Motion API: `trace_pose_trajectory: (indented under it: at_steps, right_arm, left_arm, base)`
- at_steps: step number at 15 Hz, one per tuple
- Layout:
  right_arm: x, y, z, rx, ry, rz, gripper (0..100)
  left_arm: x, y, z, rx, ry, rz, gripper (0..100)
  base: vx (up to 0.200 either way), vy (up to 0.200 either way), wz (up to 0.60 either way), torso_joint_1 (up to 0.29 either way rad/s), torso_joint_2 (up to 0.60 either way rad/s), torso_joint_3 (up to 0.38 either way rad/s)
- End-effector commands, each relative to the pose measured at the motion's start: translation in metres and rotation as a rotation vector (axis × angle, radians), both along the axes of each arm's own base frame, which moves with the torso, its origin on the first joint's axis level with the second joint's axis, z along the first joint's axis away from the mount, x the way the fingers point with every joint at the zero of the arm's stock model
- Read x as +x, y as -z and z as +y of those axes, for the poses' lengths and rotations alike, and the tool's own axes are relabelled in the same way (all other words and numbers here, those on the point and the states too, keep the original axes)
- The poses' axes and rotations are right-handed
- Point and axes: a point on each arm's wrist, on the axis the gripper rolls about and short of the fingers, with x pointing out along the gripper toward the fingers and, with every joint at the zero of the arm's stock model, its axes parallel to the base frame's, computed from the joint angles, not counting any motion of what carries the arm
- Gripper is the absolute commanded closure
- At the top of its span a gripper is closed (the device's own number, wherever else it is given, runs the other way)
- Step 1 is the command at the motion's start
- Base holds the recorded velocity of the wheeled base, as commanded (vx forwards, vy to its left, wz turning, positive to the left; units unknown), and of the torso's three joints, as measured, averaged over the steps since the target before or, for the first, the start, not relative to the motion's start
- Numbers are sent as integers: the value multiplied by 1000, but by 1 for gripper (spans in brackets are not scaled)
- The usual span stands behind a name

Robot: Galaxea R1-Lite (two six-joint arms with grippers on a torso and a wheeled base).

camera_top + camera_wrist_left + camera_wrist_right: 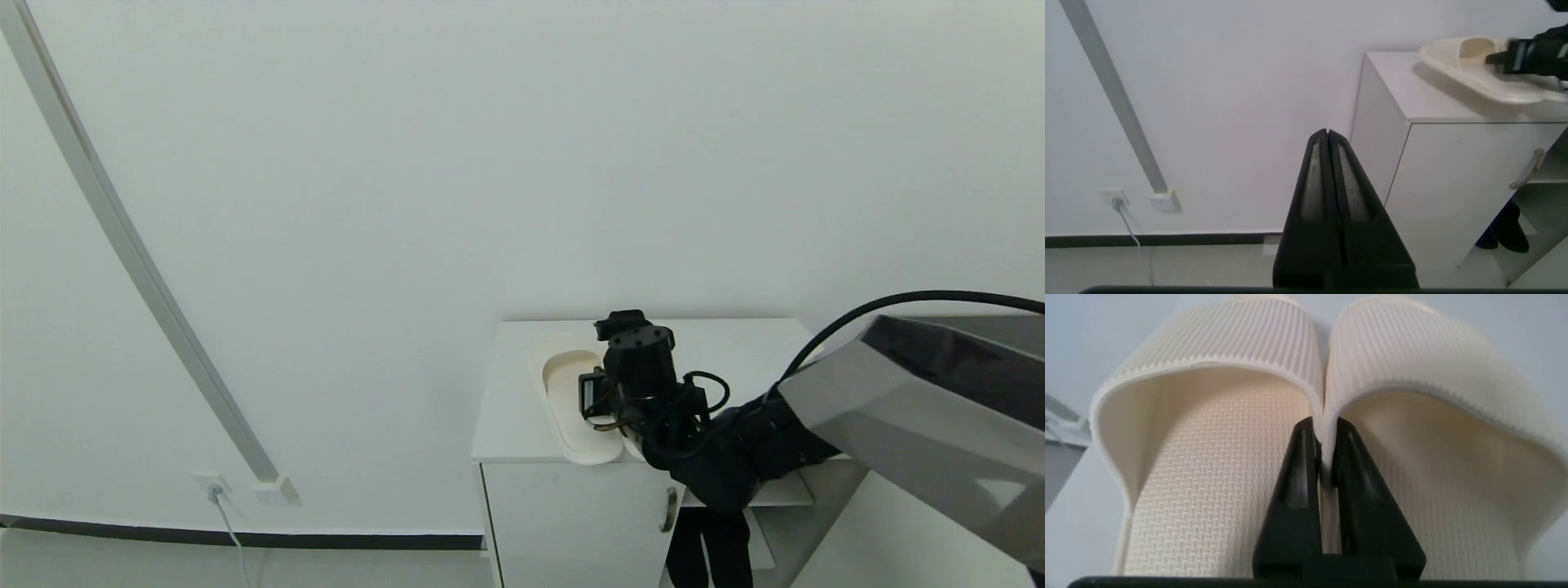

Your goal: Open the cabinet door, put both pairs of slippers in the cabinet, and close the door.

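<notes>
A pair of cream slippers (571, 400) (1478, 69) (1208, 457) is held side by side just above the top of the white cabinet (522, 392) (1454, 180), at its front left. My right gripper (608, 412) (1325, 437) (1535, 57) holds them up, shut on the two inner edges pressed together. The cabinet's left door is closed, with its handle (669, 508) (1533, 166) at the inner edge. The right side stands open, and a dark pair of slippers (706, 547) (1507, 229) sits low inside. My left gripper (1327, 163) hangs shut and empty, to the left of the cabinet and away from it.
The cabinet stands against a plain white wall. A grey cable duct (122, 237) (1118, 106) runs slantwise down that wall to a socket with a plugged cable (216, 492) (1118, 200). A dark skirting strip (245, 539) lines the floor left of the cabinet.
</notes>
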Motion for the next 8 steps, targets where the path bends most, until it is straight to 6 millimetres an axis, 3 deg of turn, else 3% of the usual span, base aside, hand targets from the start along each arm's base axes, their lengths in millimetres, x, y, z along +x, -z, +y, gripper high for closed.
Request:
trace_pose_trajectory:
  at_steps: [1,5,8]
  right_arm:
    - [-63,-47,-25,47,-97,-50,100]
    - [-118,-60,-60,51,-172,-25,100]
    - [-139,-57,-74,50,-216,-2,100]
  left_arm:
    - [0,0,0,2,0,1,100]
    - [0,0,0,4,0,1,100]
    - [0,0,0,4,0,1,100]
  base:
    - [0,0,0,0,0,0]
    - [0,0,0,0,0,0]
    - [0,0,0,0,0,0]
